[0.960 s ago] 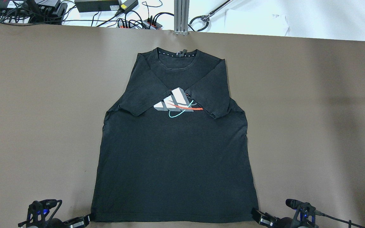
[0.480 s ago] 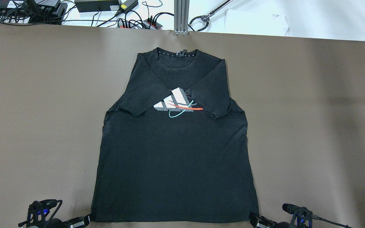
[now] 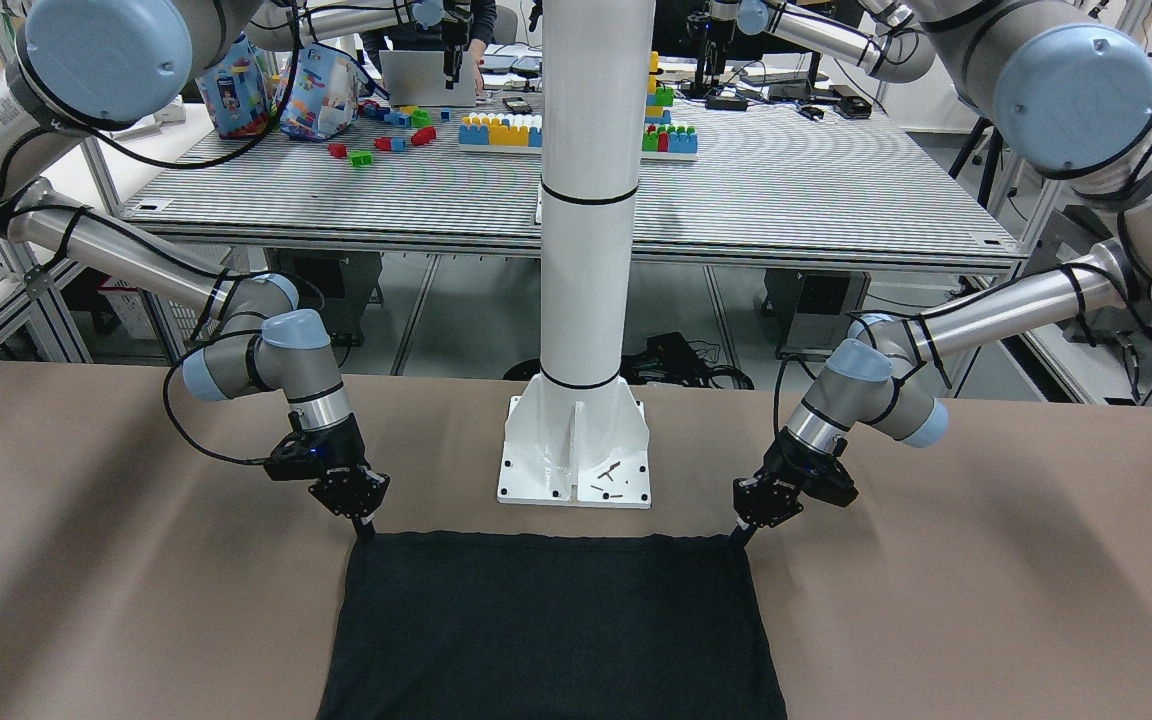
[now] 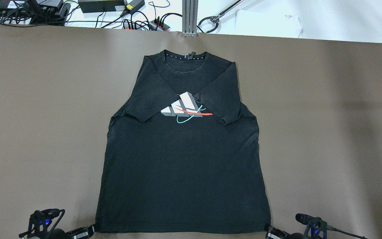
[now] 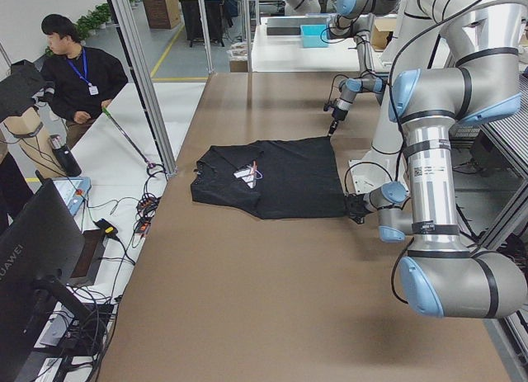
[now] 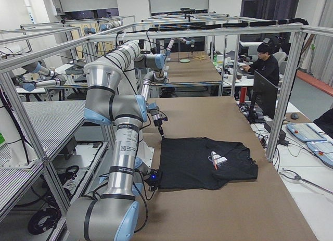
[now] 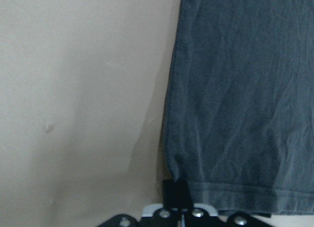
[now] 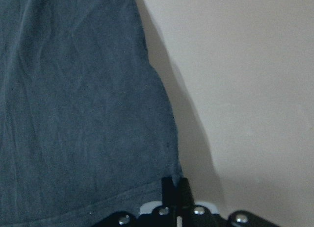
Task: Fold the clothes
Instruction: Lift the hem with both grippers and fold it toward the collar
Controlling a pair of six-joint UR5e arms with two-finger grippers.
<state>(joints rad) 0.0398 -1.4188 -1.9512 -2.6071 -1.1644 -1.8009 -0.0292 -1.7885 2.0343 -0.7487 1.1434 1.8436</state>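
You get even, bright light overhead; soft shadow bands darken the worktop (image 4: 353,106) on the right. Wrist views are soft, the clothes (image 7: 245,89) washed bluish.

Bare brown table (image 4: 38,132) runs wide left and right of shirt (image 4: 181,172). Near side: white pillar (image 3: 576,440) base just beside hem middle, between left gripper (image 3: 742,536) and right gripper (image 3: 366,530) at hem corners. Far edge: aluminium post (image 4: 190,20), cables (image 4: 134,20)

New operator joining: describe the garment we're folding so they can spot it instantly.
On the brown table, straight ahead of the white pillar, a black T-shirt lies flat, collar pointing away from it. Its sleeves are folded across the chest, partly covering a white, red and teal print.
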